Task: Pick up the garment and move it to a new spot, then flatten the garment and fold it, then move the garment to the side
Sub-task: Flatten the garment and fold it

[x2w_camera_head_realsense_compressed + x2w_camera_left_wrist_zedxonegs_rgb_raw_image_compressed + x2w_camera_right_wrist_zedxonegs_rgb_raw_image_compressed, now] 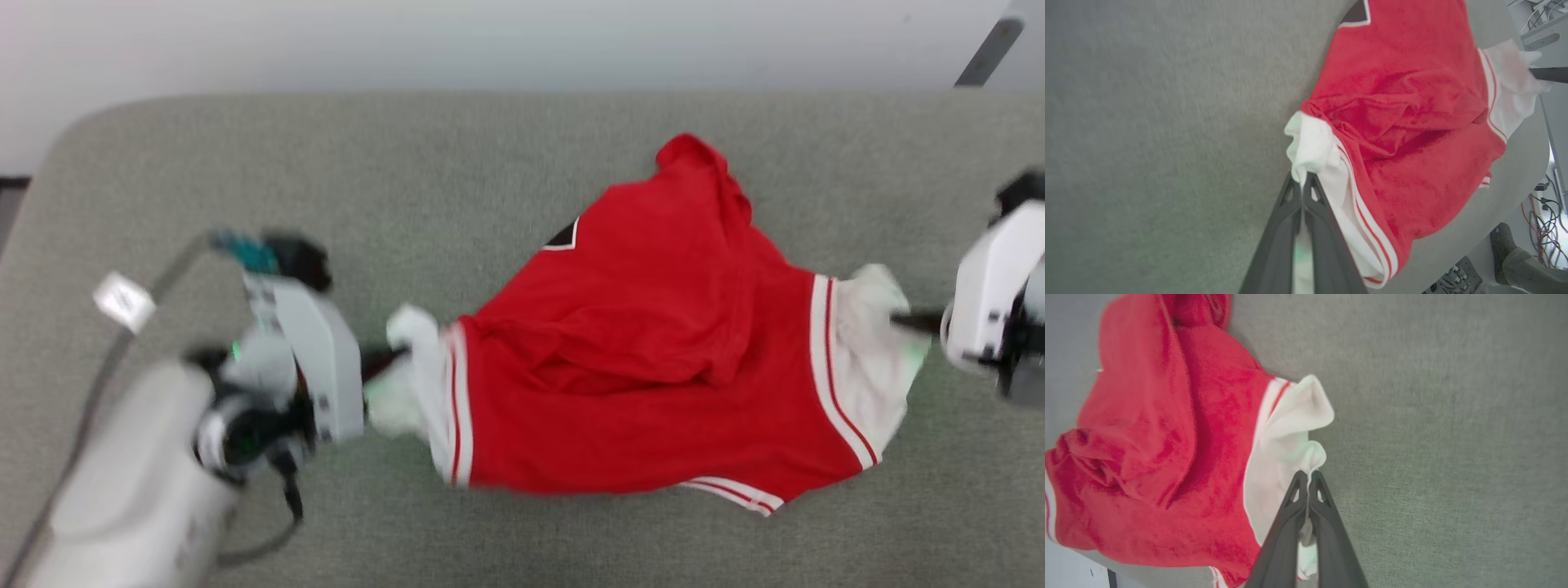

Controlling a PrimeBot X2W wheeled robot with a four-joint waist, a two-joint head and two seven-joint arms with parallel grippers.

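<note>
The garment (637, 359) lies rumpled across the middle of the grey table (490, 163). The left tool (1302, 179) is pinched tight on one white sleeve (1310, 143), and the right tool (1308, 475) is clamped likewise on the opposite one. This looks like the start of flattening. The next move probably calls for drawing both sleeves apart evenly so the bunched red body spreads. Of the chest print, just a black corner (565, 235) edged in white shows, and through the blur no letter seems readable.

Grey-green fabric-covered table (506, 163) with a rounded far left corner, one red garment (637, 359) lying on it right of the middle, rumpled and folded over itself, white sleeves (865, 359) at its left and right ends
</note>
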